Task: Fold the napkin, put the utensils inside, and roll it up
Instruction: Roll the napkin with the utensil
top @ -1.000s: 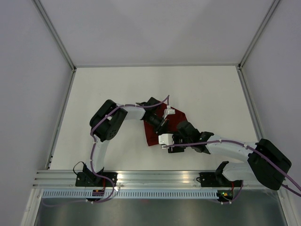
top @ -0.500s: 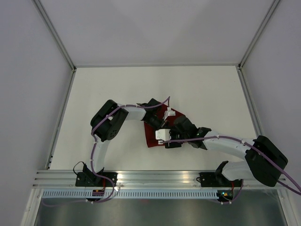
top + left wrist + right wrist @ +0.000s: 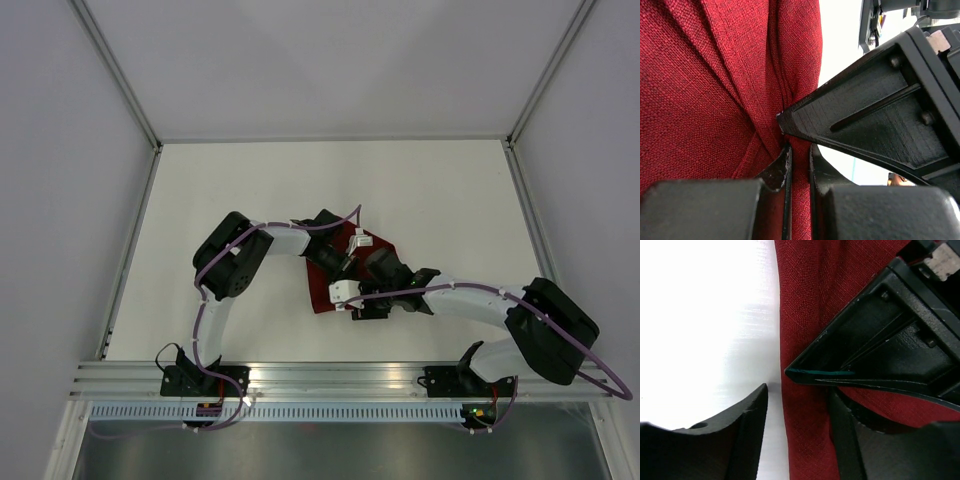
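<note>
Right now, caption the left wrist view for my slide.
Left gripper pinches a fold of the red napkin, right finger close alongside.

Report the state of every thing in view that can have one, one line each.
napkin: folded over on itself in creased layers, not rolled up.
left gripper: shut on the napkin, a fold pinched between its fingers.
right gripper: open, jaws astride the napkin's edge, gripping nothing.
</note>
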Robot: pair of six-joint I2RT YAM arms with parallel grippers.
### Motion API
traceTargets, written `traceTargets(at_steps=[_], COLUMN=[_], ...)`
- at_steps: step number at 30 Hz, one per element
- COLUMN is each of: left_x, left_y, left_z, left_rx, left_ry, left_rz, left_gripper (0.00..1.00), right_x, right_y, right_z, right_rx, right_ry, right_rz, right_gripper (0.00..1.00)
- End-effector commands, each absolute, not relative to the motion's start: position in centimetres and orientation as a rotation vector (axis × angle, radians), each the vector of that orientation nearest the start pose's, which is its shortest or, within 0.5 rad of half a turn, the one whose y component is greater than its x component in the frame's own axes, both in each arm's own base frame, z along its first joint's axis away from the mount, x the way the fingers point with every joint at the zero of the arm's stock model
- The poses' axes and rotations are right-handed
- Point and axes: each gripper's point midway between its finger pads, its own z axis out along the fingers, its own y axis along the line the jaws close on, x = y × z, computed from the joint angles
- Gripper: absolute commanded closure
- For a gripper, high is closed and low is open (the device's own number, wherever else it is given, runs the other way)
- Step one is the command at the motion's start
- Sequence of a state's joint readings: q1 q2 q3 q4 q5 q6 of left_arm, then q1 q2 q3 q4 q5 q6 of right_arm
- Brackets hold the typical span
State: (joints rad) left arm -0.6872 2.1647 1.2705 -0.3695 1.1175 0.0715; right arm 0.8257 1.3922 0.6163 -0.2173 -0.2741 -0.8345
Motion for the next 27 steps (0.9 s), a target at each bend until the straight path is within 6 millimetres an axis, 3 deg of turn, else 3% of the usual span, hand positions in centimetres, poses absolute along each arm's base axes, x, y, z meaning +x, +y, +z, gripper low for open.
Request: traceTargets(at_steps=[1,8,11,17,21,27], left_x=[18.6,19.2,20.3,22.7,25.6,30.7], left_y=[-34.4,-34.8,-35.3,-35.8,-35.5,-32.1], left_z=[-1.5,-0.7,1.0,4.6,7.0,10.6], left_rx=[1.278,1.266,1.232,1.143,1.046,0.725], left_ry=[2.507,2.478,2.426,2.349,2.286,2.243], left_rz=[-1.605,-1.595,-1.586,-1.557,-1.443,-1.186], left_gripper=[0.93,0.80,0.73,0.69,0.68,0.68], right_x=[19.4,18.9,18.2,17.5,17.2,17.3], right_y=[24.2,23.7,23.2,22.8,22.3,21.8], right_z=[1.7,0.7,0.1,0.1,0.1,0.2], right_rx=[-1.952,-1.967,-1.998,-2.018,-2.043,-2.023], right_ry=[1.635,1.674,1.703,1.765,1.807,1.883], right_rz=[0.369,0.380,0.415,0.570,0.702,0.896], right_gripper=[0.44,0.76,0.83,0.86,0.86,0.86])
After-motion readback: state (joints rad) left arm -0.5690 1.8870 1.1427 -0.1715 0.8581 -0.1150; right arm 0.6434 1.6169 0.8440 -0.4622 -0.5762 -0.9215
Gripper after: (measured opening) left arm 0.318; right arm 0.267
